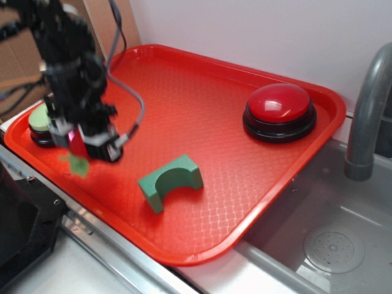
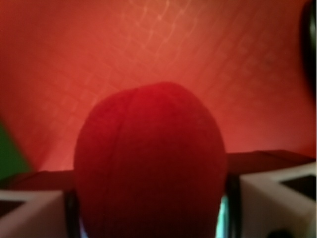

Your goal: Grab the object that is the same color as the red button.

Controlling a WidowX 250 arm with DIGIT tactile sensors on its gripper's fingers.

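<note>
1. Exterior view: the gripper (image 1: 82, 146) hangs over the tray (image 1: 202, 98) at about 9 o'clock, near its left rim, on a black arm.
2. A sliver of red fruit (image 1: 78, 144) shows between the fingers (image 1: 105, 149), with its green leaf (image 1: 76, 164) hanging just below them; motion blur makes it hard to tell whether the leaf touches the tray.
3. Wrist view: the fruit (image 2: 148, 163) fills the middle of the frame, pressed between the two pale fingers (image 2: 277, 203) at either side, so the jaws are clamped on it.
4. Textured red tray (image 2: 148, 44) fills the background of this view, and a bit of green sits at the left edge.
5. The red button (image 1: 279, 110) sits at about 2 o'clock on the tray, well apart from the gripper.
6. The green button (image 1: 40, 122) sits at the tray's left edge, just behind the gripper and partly hidden by it.
7. The green arch (image 1: 170, 182) lies near 6 o'clock, opening toward the front, between the gripper and the tray's near rim.
8. A grey sink (image 1: 318, 239) and faucet (image 1: 367, 110) stand beyond the tray at 3 to 4 o'clock.
</note>
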